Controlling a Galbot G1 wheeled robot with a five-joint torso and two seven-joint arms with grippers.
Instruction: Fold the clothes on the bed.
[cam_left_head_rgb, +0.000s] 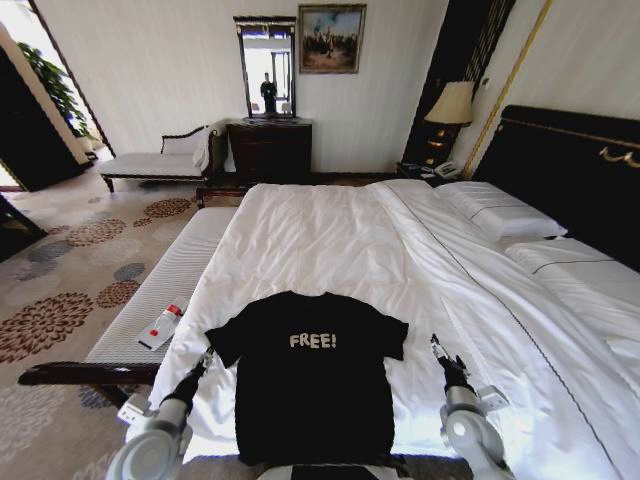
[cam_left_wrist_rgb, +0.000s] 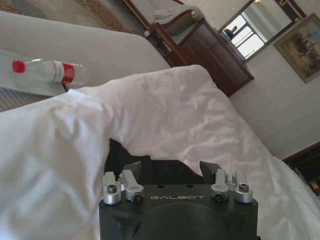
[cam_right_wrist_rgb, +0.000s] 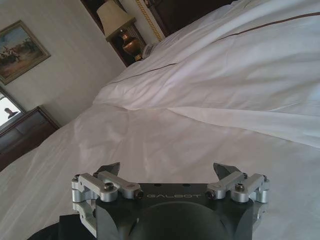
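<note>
the t-shirt (cam_left_head_rgb: 305, 375) lies flat at the bed's (cam_left_head_rgb: 330, 240) near edge; our left gripper (cam_left_head_rgb: 203, 361) and right gripper (cam_left_head_rgb: 437, 345) flank it, fingers apart; we should pinch both sleeves evenly.

Ahead of me a pale striped wall (cam_left_head_rgb: 180, 60) carries a mirror (cam_left_head_rgb: 266, 66) and a framed painting (cam_left_head_rgb: 331, 38) above a dark wooden dresser (cam_left_head_rgb: 270, 150). A white-cushioned chaise (cam_left_head_rgb: 160, 160) stands beside it on patterned floral carpet (cam_left_head_rgb: 60, 290), and an unlit lamp (cam_left_head_rgb: 451, 105) stands in the far right corner.
</note>
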